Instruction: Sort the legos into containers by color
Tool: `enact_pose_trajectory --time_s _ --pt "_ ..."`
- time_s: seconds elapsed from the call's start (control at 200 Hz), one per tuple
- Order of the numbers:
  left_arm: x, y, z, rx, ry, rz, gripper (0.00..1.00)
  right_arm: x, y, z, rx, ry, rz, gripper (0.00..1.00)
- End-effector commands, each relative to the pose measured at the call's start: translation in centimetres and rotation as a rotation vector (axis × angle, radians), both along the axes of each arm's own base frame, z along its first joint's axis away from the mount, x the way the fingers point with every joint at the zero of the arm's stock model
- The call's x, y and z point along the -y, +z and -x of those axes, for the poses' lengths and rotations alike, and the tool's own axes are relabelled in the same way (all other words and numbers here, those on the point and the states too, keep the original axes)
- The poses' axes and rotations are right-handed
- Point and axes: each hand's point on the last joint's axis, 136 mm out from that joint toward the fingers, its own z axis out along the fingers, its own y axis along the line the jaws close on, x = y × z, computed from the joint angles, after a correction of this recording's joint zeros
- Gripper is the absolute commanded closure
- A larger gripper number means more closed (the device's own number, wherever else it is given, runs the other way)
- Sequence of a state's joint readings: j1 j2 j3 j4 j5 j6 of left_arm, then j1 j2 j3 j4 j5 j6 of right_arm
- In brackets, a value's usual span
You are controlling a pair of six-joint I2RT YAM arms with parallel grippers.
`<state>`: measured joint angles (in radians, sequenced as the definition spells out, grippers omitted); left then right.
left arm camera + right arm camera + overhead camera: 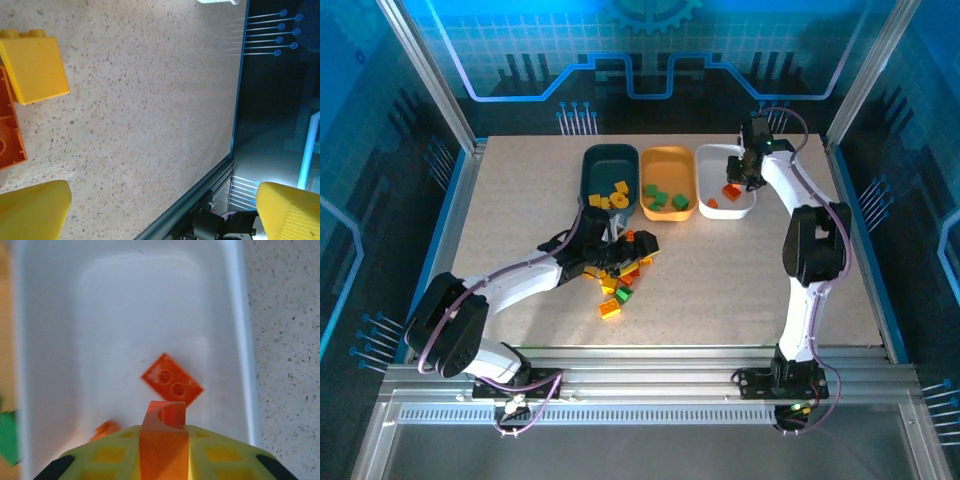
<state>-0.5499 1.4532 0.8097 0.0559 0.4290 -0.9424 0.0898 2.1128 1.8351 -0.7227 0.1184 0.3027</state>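
My right gripper (165, 429) hangs over the white tray (50, 340) and is shut on an orange lego (168, 415). Two more orange legos (172, 380) lie on the tray floor below it. In the top view that gripper (740, 176) is above the white tray (710, 160), beside the orange-yellow tray (668, 160) with green legos (657, 198) and the dark teal tray (605, 158) with yellow legos (617, 192). My left gripper (626, 252) hovers above the loose pile of legos (616, 285). It is wide open (165, 210); a yellow lego (34, 65) and an orange lego (7, 125) lie beyond its left finger.
The three trays stand side by side at the back of the speckled table (740, 280). A yellow lego (609, 308) lies nearest the front edge. The table's right edge and metal rail (200, 195) run well away from my left gripper.
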Motion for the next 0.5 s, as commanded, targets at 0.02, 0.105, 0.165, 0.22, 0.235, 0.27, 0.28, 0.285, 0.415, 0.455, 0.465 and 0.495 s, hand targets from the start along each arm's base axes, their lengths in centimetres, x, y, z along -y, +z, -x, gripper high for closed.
enact_pose_trajectory --time_s 0.02,0.105,0.165,0.22,0.235,0.27,0.28,0.285,0.415,0.455,0.465,0.495 --pt "0.5 2.1 -1.5 0.058 -0.002 0.011 0.03 -1.3 -1.3 0.7 -0.092 0.018 -0.069 0.72" --pt "0.4 2.3 -1.5 0.064 -0.003 0.004 0.03 -0.9 -0.5 0.5 -0.083 0.006 -0.089 0.60" --pt "0.3 2.5 -1.4 0.067 -0.003 0.001 0.03 -1.0 0.8 0.5 -0.054 0.010 -0.099 0.54" --pt "0.2 2.8 -1.4 0.075 0.000 0.001 0.02 -1.1 2.2 0.8 -0.025 0.014 -0.107 0.50" --pt "0.1 2.9 -1.3 0.078 0.001 0.000 0.02 -1.1 2.5 0.9 -0.018 0.014 -0.109 0.50" --pt "0.0 3.1 -1.3 0.083 0.004 -0.002 0.02 -1.3 3.6 1.3 0.002 0.016 -0.115 0.49" --pt "-0.1 3.1 -1.3 0.084 0.006 -0.002 0.02 -1.3 3.9 1.4 0.009 0.018 -0.116 0.49" --pt "-0.1 3.2 -1.2 0.085 0.006 -0.002 0.02 -1.4 4.0 1.5 0.011 0.018 -0.117 0.49" --pt "-1.7 3.7 -1.0 0.105 0.041 -0.026 0.02 -3.7 6.9 4.5 0.087 0.059 -0.134 0.49" --pt "-2.6 3.7 -1.0 0.109 0.065 -0.040 0.02 -5.6 7.1 6.0 0.098 0.097 -0.143 0.48" --pt "-2.9 3.6 -1.0 0.109 0.073 -0.045 0.02 -6.1 7.1 6.4 0.100 0.107 -0.143 0.48" --pt "-3.7 3.6 -1.1 0.109 0.099 -0.053 0.01 -7.8 6.8 7.6 0.103 0.144 -0.142 0.47"
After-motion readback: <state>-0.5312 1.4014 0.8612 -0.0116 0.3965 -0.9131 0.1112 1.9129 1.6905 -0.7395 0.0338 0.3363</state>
